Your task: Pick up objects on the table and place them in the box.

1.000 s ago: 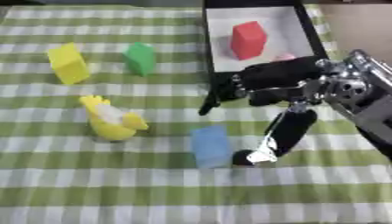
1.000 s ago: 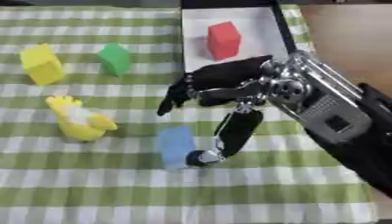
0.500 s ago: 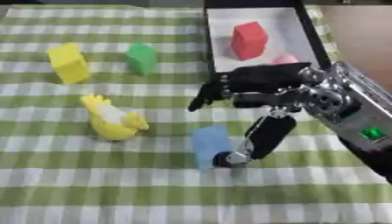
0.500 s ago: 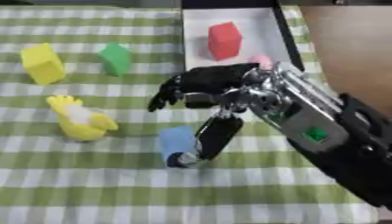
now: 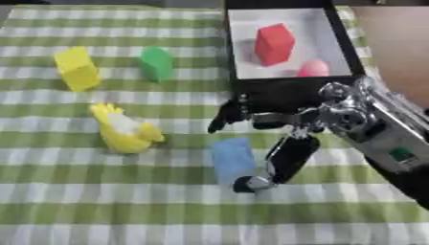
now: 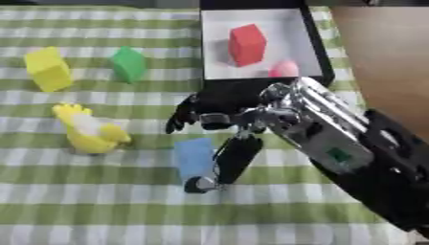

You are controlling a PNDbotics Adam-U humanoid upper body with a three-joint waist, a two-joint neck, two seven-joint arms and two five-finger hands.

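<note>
A light blue block (image 5: 230, 159) lies on the green checked cloth just in front of the box. My right hand (image 5: 289, 118) hovers over it, open. Its fingers (image 5: 226, 116) spread to the left above the block's far end. Its thumb (image 5: 289, 155) hangs above the block's near end, not yet touching it. The black box (image 5: 289, 87) with a white floor stands at the top and holds a red block (image 5: 274, 44) and a small pink thing (image 5: 313, 68). My left hand shows in no view.
A yellow block (image 5: 76, 69) and a green block (image 5: 156, 62) stand at the far left. A yellow toy with a white patch (image 5: 124, 129) lies left of the blue block. Bare brown table (image 5: 398, 48) shows right of the cloth.
My right hand has moved left and down, from right of the blue block to over it. Its thumb now hangs above the block's near end. The blocks have stayed put.
</note>
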